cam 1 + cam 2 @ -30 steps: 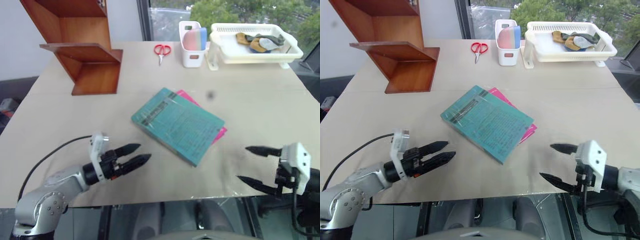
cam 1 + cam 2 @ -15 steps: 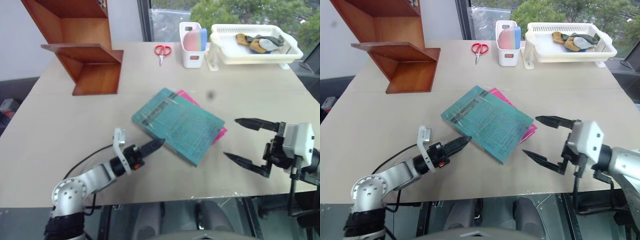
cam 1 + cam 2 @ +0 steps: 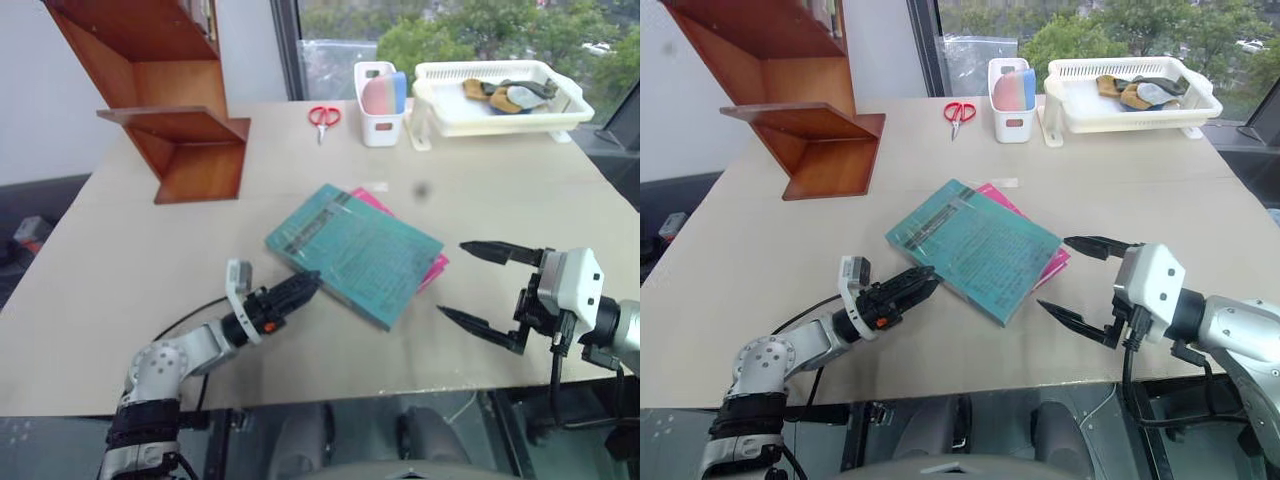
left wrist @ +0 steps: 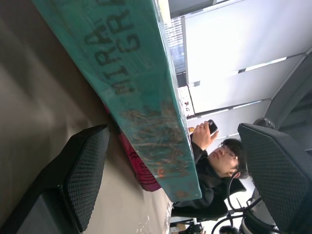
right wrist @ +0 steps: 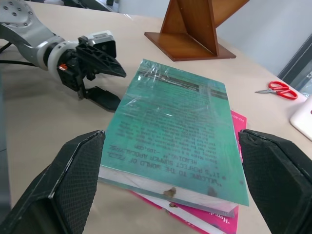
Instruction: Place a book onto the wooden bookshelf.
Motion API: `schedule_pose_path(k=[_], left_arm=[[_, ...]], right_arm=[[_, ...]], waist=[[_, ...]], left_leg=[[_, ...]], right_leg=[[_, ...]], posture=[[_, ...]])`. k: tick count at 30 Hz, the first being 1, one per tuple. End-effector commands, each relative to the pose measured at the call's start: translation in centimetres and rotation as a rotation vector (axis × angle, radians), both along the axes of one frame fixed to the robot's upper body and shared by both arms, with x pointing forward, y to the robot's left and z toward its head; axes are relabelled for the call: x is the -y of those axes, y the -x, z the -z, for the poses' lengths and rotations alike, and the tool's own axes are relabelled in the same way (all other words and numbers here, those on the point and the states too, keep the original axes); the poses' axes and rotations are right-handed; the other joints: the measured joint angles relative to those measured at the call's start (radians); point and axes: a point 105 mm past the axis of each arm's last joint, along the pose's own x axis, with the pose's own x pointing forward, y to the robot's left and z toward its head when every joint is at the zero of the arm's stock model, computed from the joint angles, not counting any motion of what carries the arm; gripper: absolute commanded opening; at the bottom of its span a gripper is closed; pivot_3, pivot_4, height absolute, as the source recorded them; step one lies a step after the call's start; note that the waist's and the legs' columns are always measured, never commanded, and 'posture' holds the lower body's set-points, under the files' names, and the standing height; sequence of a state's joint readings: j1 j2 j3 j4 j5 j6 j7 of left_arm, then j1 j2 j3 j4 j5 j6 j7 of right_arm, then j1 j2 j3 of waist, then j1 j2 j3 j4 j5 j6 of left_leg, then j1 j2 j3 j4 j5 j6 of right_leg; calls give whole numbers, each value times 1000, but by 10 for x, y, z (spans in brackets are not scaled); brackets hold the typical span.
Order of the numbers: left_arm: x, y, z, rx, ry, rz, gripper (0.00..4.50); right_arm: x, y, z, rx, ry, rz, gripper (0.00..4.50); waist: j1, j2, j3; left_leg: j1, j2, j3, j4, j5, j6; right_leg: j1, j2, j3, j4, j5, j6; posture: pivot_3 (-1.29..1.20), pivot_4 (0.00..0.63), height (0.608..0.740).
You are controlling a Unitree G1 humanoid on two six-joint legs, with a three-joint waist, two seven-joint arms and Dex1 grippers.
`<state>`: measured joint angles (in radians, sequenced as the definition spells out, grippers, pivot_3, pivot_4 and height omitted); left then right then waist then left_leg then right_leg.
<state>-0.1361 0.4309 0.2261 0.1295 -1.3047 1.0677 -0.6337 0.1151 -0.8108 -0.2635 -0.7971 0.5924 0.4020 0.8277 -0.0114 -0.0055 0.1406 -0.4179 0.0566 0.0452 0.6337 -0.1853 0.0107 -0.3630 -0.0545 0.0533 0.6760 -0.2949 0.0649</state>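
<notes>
Left gripper (image 3: 298, 288) and right gripper (image 3: 478, 285), both spread, flank the book (image 3: 355, 250).

The pink book (image 3: 1052, 258) under your book (image 3: 975, 246) shows just a corner and an edge; the rest is covered. The bookshelf (image 3: 170, 100) beyond the book is cut off by the picture's top edge. The book's fine print is too small to read. What lies in the white basket (image 3: 497, 100), far beyond the book, you cannot identify.
</notes>
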Motion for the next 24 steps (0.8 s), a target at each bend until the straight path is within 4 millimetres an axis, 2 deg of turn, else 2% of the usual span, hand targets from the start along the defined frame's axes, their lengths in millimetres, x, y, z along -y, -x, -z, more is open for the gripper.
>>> schedule_pose_path(k=[1, 4, 7, 10, 14, 19, 24], left_arm=[[-13, -2, 19, -76, -43, -57, 4500], [-17, 0, 5, -45, -59, -47, 4500], [-24, 7, 2, -40, -118, -37, 4500], [-33, 13, -3, -97, -111, -37, 4500], [-39, 21, -21, -102, -63, -11, 4500], [-47, 23, -20, -150, -93, -5, 4500], [-52, 18, -21, -146, -98, -6, 4500]], right_arm=[[-2, 4, -11, 56, 15, 5, 4474], [-3, 4, -11, 55, 15, 5, 4474], [-2, 3, -12, 54, 19, 3, 4474], [-1, 1, -11, 50, 22, 1, 4474], [-2, -1, -10, 44, 19, -5, 4474], [-2, -2, -10, 44, 17, -6, 4474], [-4, -3, -10, 44, 16, -12, 4474]], waist=[[0, 0, 0], [-1, 1, -1], [-6, -3, 1], [-9, -4, 2], [-3, -12, 7], [4, -14, 8], [2, -15, 8]], left_leg=[[1, 0, 0, 0, 0, 0], [1, 1, -1, -1, 0, 0], [1, 2, -1, -4, 0, 0], [0, 2, -1, -7, 0, 0], [0, 1, -1, -16, 2, 4], [-17, -3, -2, -18, 2, 5], [-16, -3, -2, -19, 2, 6]], right_leg=[[0, 0, 0, 0, 0, 0], [1, -2, 0, -1, 0, 0], [0, -7, 0, -2, 0, 0], [0, -7, 0, -7, 0, 0], [0, -8, -1, -16, 0, -1], [-14, -8, -3, -17, 0, -1], [-14, -7, -4, -17, 0, 0]], posture=[[0, 150, 740], [0, 150, 740], [0, 150, 740], [0, 150, 740], [0, 150, 740], [0, 150, 740], [0, 150, 740]])
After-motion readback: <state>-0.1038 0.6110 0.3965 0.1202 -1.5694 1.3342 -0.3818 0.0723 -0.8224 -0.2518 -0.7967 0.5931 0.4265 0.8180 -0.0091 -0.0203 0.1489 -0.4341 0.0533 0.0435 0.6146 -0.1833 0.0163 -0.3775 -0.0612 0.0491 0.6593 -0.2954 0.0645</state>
